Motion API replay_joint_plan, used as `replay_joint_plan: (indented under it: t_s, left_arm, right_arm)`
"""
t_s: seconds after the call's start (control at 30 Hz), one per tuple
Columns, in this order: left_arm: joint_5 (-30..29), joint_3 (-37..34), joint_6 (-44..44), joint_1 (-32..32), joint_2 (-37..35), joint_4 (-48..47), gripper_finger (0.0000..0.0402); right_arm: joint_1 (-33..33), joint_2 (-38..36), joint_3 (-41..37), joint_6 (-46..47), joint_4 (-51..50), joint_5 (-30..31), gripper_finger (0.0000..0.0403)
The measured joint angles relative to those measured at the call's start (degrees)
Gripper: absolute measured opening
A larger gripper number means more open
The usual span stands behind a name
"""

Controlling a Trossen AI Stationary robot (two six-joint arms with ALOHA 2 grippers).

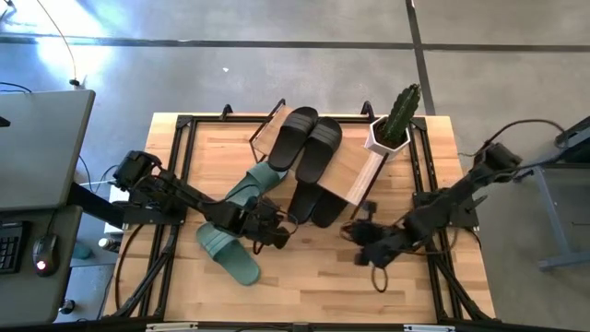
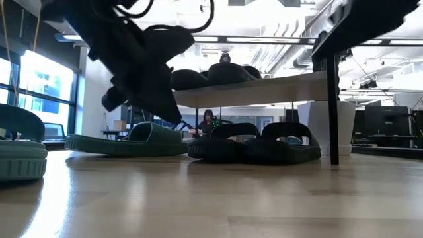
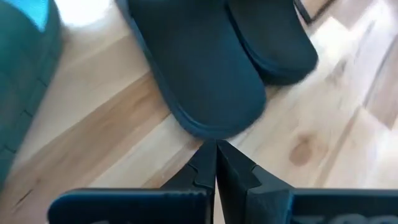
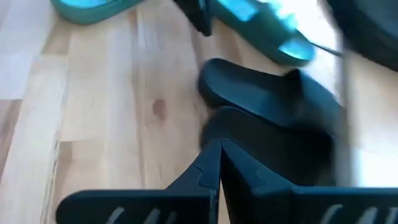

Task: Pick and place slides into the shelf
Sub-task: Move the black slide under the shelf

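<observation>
The left pincer (image 1: 277, 232), fingers pressed together and empty, is positioned nearest the black slides (image 1: 313, 205), lying at two o'clock.

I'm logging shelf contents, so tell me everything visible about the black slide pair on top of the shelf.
The black slide pair is matte, with wide straps and open toes. The two lie side by side, soles down, slanted across the light wooden top of the shelf, touching each other. No gripper touches them. The low view shows their rounded straps above the plank.
</observation>
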Motion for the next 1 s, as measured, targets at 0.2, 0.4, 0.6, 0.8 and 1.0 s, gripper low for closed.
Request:
replay_joint_plan:
  t_s: [0.2, 0.4, 0.6, 0.8, 1.0]
  left_arm:
    - [-3.58, -2.8, -2.5, 0.08, -0.17, 9.68, 0.0]
    - [-10.76, -2.83, -8.8, 0.11, -0.17, 8.11, 0.0]
    - [-18.75, -2.83, -22.35, 0.38, -0.13, 2.44, 0.0]
    - [-12.95, -2.86, -27.65, 3.23, 1.31, 2.45, 0.0]
    - [-9.04, -2.83, -30.26, 4.17, 2.87, 5.75, 0.0]
  right_arm:
    - [7.01, -8.22, -0.02, 11.8, -7.76, 5.09, 0.0]
    - [10.91, -10.13, -0.02, 17.7, -10.28, 7.57, 0.0]
    - [12.3, -10.2, -0.04, 26.83, -17.76, 7.07, 0.0]
    - [14.98, -10.2, -0.07, 36.23, -22.42, 6.03, 0.0]
    - [19.19, -10.2, -0.07, 46.86, -26.87, 6.09, 0.0]
